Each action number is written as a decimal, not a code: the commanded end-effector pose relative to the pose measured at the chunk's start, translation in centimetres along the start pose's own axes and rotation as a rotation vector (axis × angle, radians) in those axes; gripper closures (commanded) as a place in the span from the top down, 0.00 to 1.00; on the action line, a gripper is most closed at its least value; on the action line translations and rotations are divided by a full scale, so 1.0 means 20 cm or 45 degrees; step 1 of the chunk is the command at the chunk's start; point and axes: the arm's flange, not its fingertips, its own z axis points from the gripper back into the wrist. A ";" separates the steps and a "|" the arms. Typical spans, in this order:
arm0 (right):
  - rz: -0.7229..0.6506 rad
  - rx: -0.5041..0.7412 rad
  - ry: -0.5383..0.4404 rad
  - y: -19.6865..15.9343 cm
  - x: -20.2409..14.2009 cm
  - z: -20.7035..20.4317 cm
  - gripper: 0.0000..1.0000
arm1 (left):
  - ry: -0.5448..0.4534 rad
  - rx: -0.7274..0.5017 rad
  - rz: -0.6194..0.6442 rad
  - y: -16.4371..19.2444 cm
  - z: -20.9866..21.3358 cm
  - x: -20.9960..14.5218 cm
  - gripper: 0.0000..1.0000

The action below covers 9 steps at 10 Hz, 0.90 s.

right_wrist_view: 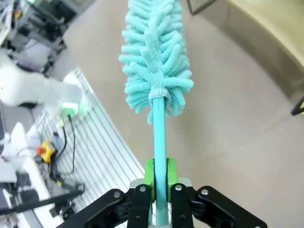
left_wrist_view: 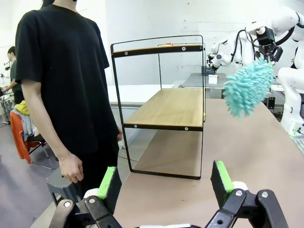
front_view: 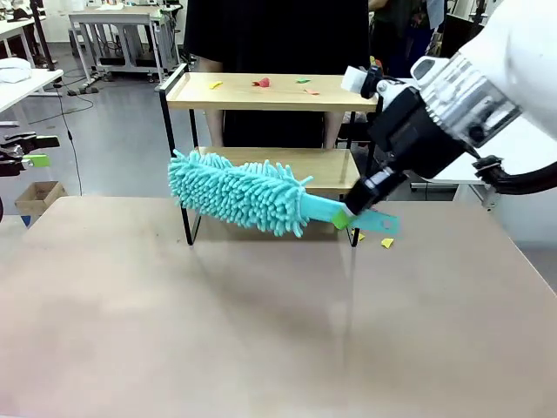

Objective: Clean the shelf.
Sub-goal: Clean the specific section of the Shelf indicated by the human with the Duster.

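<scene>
The shelf (front_view: 261, 92) stands at the table's far side, and small coloured paper scraps (front_view: 262, 83) lie on its top board. My right gripper (front_view: 350, 217) is shut on the handle of a teal fluffy duster (front_view: 239, 193). The duster's head hangs in front of the lower board (front_view: 335, 165), above the table. In the right wrist view the right gripper (right_wrist_view: 160, 176) clamps the duster's handle (right_wrist_view: 159, 135) between green pads. My left gripper (left_wrist_view: 166, 178) stands open and empty, pointing at the shelf (left_wrist_view: 166, 107) from its side. At the front view's left edge the left gripper (front_view: 35, 150) shows again.
A person in black (left_wrist_view: 66, 85) stands behind the shelf, one hand hanging down. Yellow scraps (front_view: 387, 243) lie on the table by the shelf's right leg. The tan table (front_view: 261, 331) is bare in front. Other tables stand farther back.
</scene>
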 end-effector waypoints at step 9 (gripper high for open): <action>0.021 -0.034 0.391 -0.19 -0.74 0.54 0.13 | -0.003 0.001 -0.006 -0.01 0.00 0.02 1.00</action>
